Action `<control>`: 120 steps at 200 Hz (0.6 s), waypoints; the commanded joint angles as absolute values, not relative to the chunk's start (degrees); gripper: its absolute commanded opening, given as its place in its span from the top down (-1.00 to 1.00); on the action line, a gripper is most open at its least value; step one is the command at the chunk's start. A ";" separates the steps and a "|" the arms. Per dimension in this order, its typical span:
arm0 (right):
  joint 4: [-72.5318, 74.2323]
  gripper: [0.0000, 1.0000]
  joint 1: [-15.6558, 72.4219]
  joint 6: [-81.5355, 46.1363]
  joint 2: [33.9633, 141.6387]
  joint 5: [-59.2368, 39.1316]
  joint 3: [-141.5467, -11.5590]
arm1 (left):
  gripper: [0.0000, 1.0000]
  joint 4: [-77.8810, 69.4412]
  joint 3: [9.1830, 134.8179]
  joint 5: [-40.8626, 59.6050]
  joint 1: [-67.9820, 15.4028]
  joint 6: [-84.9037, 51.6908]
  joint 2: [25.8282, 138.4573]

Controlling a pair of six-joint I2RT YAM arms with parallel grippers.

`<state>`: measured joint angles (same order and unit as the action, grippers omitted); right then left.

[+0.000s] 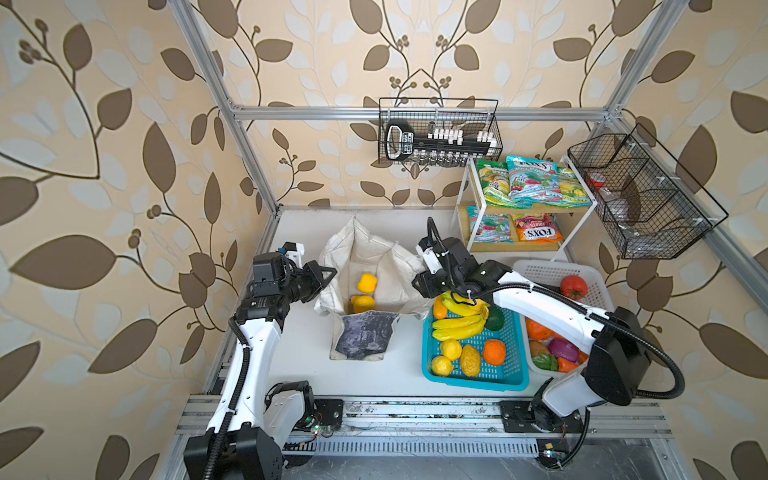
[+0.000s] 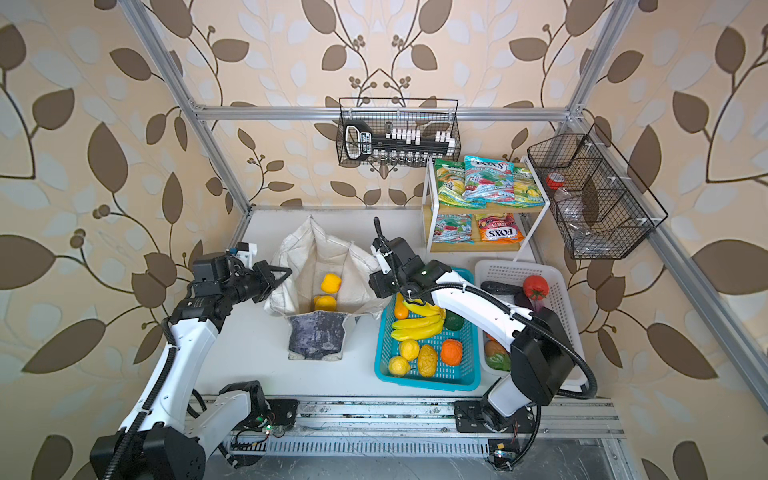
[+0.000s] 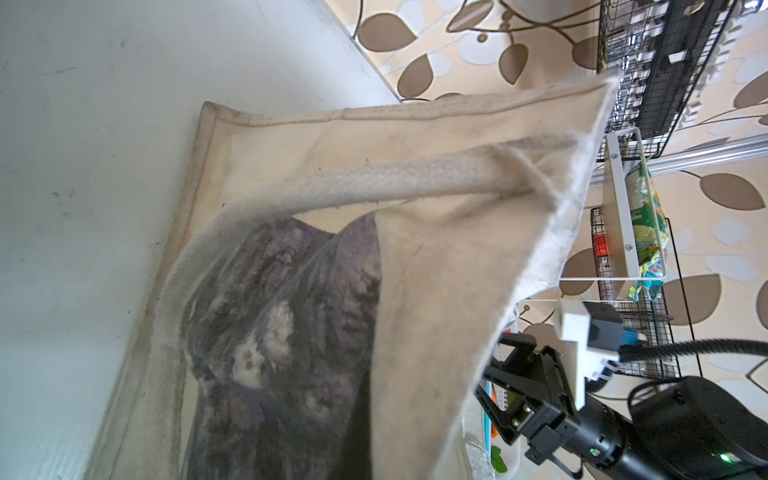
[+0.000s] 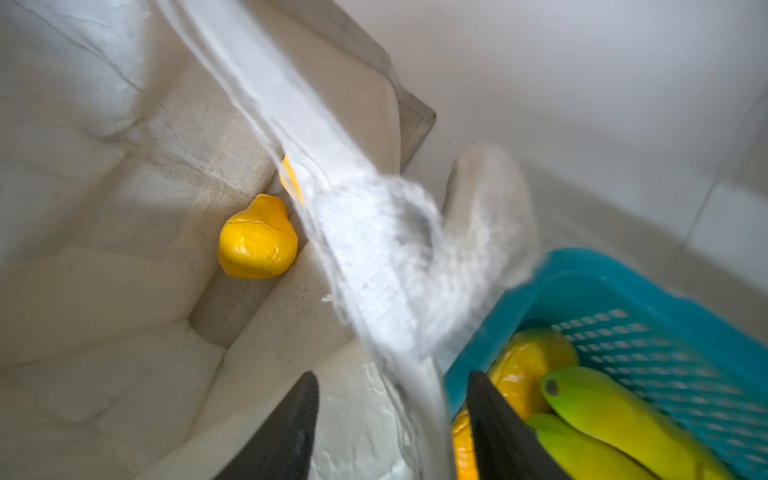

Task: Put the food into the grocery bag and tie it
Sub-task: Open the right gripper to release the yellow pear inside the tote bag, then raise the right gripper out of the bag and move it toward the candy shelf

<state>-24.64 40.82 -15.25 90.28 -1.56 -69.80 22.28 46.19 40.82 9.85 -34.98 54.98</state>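
Grocery bag (image 1: 365, 249) sits mid-counter (image 1: 386, 380) beside the blue basket (image 1: 515, 376). Its mouth faces up and is stretched side to side, with two yellow fruits (image 1: 367, 283) inside. Left end effector (image 1: 326, 276) is clamped on the left rim. Right end effector (image 4: 392, 376) has its jaws apart, straddling the right rim. It probably wants a deep bite past the hem before pulling.

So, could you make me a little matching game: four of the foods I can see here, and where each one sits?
Foods:
1. yellow pepper
2. bananas
3. tomato
4. sweet packets

Places:
A. white basket
B. shelf
C. cloth bag
D. blue basket

Pairs: 1-C, 2-D, 3-A, 4-B.
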 commanded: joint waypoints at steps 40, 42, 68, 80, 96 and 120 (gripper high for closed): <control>-29.69 1.00 40.58 -14.26 89.91 2.01 -79.16 | 1.00 29.06 57.63 32.64 10.48 -35.36 55.96; -30.25 1.00 40.45 -14.11 89.91 2.19 -79.51 | 1.00 29.50 58.13 31.91 10.51 -35.23 56.02; -36.72 1.00 37.61 -12.89 90.22 1.86 -83.92 | 1.00 33.03 61.72 27.48 11.66 -34.03 56.60; -38.04 1.00 36.29 -12.08 89.38 1.69 -84.42 | 1.00 34.60 63.09 25.38 12.00 -33.39 56.69; -39.00 1.00 34.66 -11.34 88.11 1.93 -84.47 | 1.00 35.95 64.29 22.73 12.04 -32.02 56.13; -40.48 1.00 31.87 -10.98 87.54 -0.61 -85.63 | 1.00 35.80 63.87 21.27 12.13 -31.38 55.77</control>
